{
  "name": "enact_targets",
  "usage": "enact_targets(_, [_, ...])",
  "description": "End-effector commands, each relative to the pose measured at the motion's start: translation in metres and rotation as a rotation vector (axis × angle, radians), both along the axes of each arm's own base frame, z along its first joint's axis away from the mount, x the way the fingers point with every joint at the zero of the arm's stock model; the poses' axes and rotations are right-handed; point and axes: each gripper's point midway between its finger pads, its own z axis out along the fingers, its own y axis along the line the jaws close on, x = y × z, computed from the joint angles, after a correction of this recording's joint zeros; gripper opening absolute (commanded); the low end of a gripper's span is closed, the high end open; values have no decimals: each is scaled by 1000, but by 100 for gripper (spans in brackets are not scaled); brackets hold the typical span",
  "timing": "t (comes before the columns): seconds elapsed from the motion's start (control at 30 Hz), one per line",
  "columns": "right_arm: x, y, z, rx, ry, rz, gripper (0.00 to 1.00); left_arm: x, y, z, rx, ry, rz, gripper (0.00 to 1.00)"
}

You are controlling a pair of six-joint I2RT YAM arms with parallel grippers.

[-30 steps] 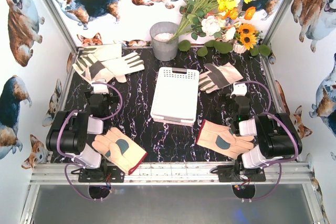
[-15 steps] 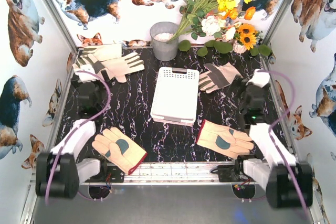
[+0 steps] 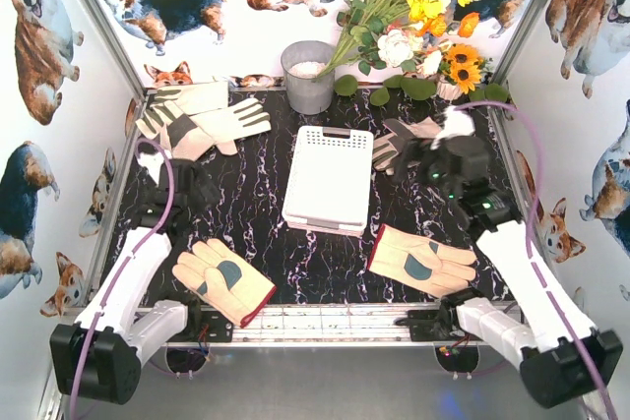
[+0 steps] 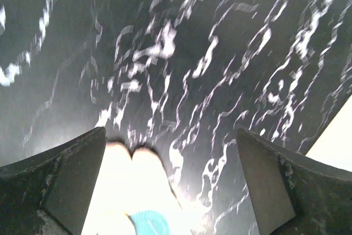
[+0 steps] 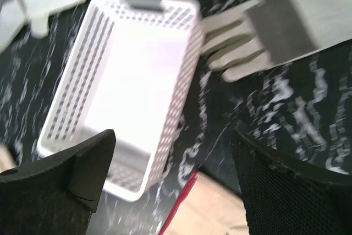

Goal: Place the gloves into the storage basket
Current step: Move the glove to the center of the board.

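Across the black marbled table (image 3: pixel 266 233): no shift among the things lying there in the last second, only in the 2 arms. Unfolded from a tucked pose at the near edge and now stretched toward the far side, the left arm (image 3: pixel 128 282) along the left rim, the right arm (image 3: pixel 532 282) along the right.

At centre, the storage basket (image 3: pixel 328 179), white and latticed, shown empty in the right wrist view.

Around it, the gloves (image 3: pixel 202 117), all outside: a far-left pile, plus a far-right glove (image 3: pixel 392 151), a near-left glove (image 3: pixel 224 280) and a near-right glove (image 3: pixel 421 261).

Over the far-right glove, just right of the basket: the right gripper (image 3: pixel 425 159), jaws spread wide, gripping nothing.

Over bare marble between the far-left pile and the near-left glove: the left gripper (image 3: pixel 197 192), likewise spread and empty, with that glove's fingertips at the bottom of its wrist view.

For the task: reach begun, no glove lifted, 0 in the basket. Probably the far-right glove as first target on the right; on the left, cannot tell which.
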Motion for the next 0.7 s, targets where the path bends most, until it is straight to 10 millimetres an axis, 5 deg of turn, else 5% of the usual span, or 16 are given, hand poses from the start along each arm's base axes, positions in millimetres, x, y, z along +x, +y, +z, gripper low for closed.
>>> enact_targets(0.0, [-32,45,2,33,107,162,88,-59,-11,-45,-135,248,132,96])
enact_targets(0.23, [-44,91,10,164,99,311,88,-83,-1,-88,-137,353,288,77])
enact_targets(0.47, [-42,102,22,122,106,400,89,-96,-7,-119,-152,431,267,77])
enact_targets(0.67, [-42,103,26,127,96,403,89,-101,-9,-135,-130,490,229,57])
